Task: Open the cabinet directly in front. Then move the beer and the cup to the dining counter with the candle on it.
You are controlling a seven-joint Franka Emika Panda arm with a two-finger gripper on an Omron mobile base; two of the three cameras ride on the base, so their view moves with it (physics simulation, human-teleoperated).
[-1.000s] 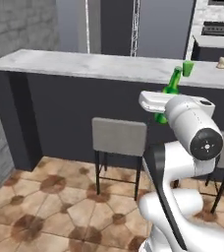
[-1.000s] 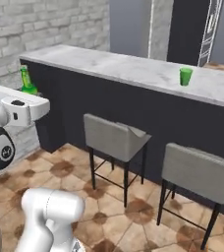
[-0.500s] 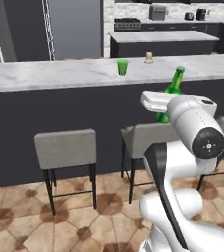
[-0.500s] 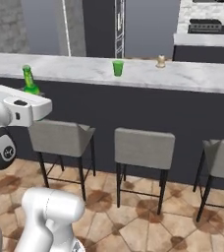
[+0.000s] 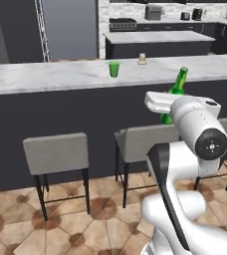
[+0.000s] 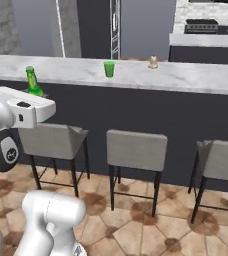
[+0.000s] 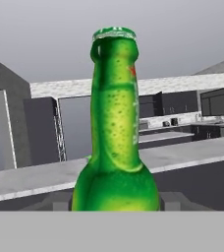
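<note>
The beer (image 7: pixel 116 133) is a green glass bottle, seen close up in the hand view, neck rising from the gripper's end with the cap at top. In the left base view the beer (image 5: pixel 175 93) leans slightly, its neck and cap showing above the arm's white hand, in front of the dining counter (image 5: pixel 46 77). In the right base view its neck (image 6: pixel 33 82) rises just behind the white hand at the left. The bottle's lower body sits in the gripper (image 7: pixel 116 205), carried clear of the counter; the jaws are part-way apart, clamped on the bottle.

The cup (image 5: pixel 114 68), small and bright green, stands upright on the marble top (image 6: pixel 196 79), near mid-length. The candle (image 5: pixel 142 59), small and cream-coloured, stands on the same top, near the cup but apart from it, towards the far edge.

Grey stools (image 6: pixel 136 150) stand in a row along the counter's dark front, on a tiled floor (image 5: pixel 100 219). Behind the counter is a shorter marble-topped island (image 5: pixel 155 37).
</note>
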